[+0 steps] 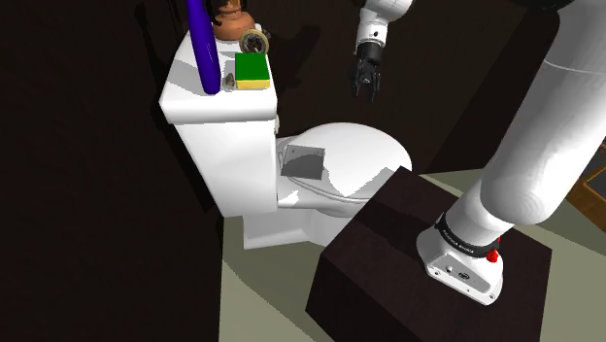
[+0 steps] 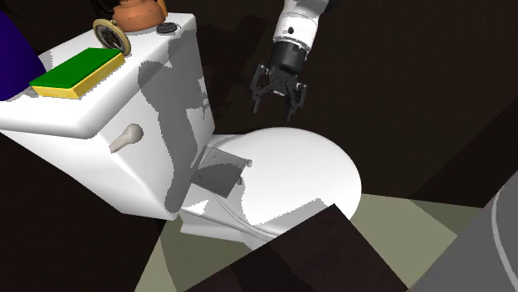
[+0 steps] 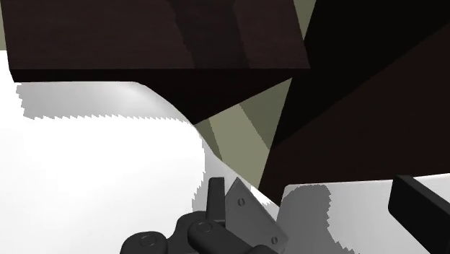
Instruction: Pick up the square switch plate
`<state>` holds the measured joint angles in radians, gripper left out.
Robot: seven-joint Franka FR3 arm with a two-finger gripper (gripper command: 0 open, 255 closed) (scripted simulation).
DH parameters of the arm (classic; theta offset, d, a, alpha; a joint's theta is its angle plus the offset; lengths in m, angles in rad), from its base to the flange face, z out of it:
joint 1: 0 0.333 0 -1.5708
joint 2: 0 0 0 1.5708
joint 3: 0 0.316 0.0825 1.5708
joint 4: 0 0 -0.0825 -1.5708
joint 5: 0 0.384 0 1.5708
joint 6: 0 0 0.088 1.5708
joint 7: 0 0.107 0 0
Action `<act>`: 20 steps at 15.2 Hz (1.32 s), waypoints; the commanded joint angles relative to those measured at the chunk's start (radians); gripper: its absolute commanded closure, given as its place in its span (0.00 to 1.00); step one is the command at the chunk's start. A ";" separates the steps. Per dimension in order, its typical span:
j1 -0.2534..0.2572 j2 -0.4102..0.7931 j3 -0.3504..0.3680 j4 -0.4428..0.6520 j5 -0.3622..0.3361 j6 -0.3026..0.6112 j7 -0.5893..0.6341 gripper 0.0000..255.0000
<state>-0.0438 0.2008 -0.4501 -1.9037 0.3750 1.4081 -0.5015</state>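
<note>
The 2 black fingers (image 2: 259, 91) stand well apart, clasping nothing and touching nothing, and hang in the air over the closed white toilet lid (image 2: 303, 166). The flat grey square switch plate (image 2: 217, 170) lies on that lid below the fingers and off to their tank side. It sits just beside the white toilet tank (image 2: 158, 108), well apart from both fingertips.

Switch plate (image 1: 303, 161) on lid (image 1: 364, 151) — sponge (image 1: 252, 70) on tank (image 1: 209, 109)
</note>
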 commanded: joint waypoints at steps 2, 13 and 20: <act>-0.048 0.186 0.012 0.118 0.093 -0.076 -0.073 0.00; -0.252 0.819 0.181 0.636 0.326 -0.359 -0.113 0.00; -0.313 1.076 0.256 0.896 0.389 -0.445 -0.055 0.00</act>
<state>-0.3534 1.2595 -0.1971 -1.0260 0.7616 0.9648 -0.5585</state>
